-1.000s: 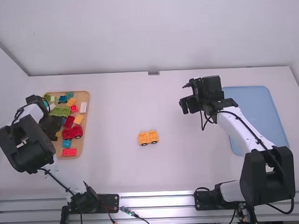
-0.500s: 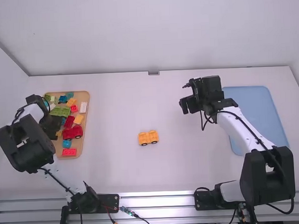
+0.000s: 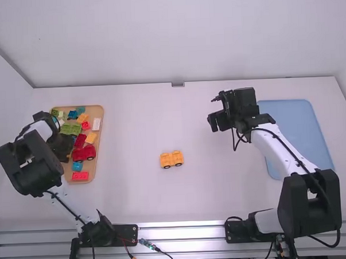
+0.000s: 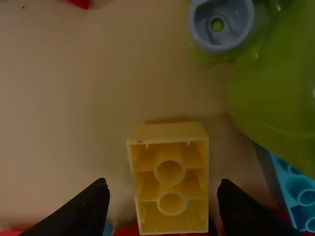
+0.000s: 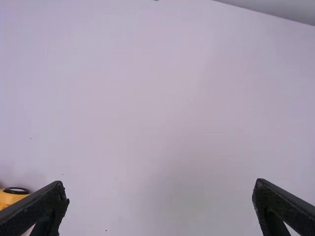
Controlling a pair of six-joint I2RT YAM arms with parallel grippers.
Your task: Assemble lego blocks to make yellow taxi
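In the high view my left gripper is over the left part of the wooden tray. In the left wrist view that gripper stands open, one finger on either side of a yellow block, with gaps between. The block's hollow underside faces the camera. A yellow wheeled piece rests on the middle of the table; part of this wheeled piece shows at the right wrist view's left edge. My right gripper is above the table, right of the middle; in its wrist view the gripper is open and holds nothing.
Around the left gripper the tray bears a red wheeled piece, a green piece, a blue block and several other blocks, including yellow ones at its right side. A blue tray lies behind the right arm's links.
The left arm has lowered slightly over the wooden tray. The right arm and the wheeled piece on the table have kept still.
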